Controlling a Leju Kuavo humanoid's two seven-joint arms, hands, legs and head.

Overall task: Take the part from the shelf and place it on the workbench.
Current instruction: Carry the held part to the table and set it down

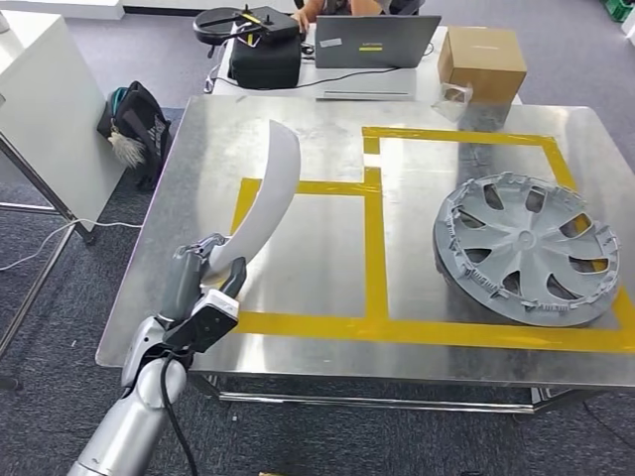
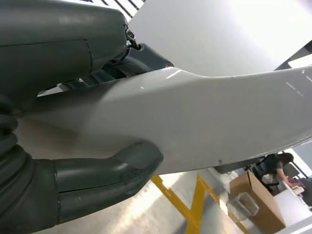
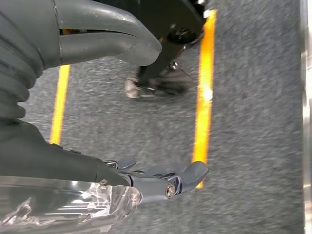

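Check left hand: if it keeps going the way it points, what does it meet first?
Likely the bare workbench top inside the yellow tape outline. The left hand holds the curved white part above it; the wheel cover lies off to the right. Depth unclear.

Left arm [image 1: 135, 416]: silver rounded segments, black cable looped beside the forearm, white-and-black wrist module, grey left hand [image 1: 196, 283] with ribbed cover, thick grey thumb, darker fingers; right hand [image 3: 110, 112]: same grey, visible pivot screw.
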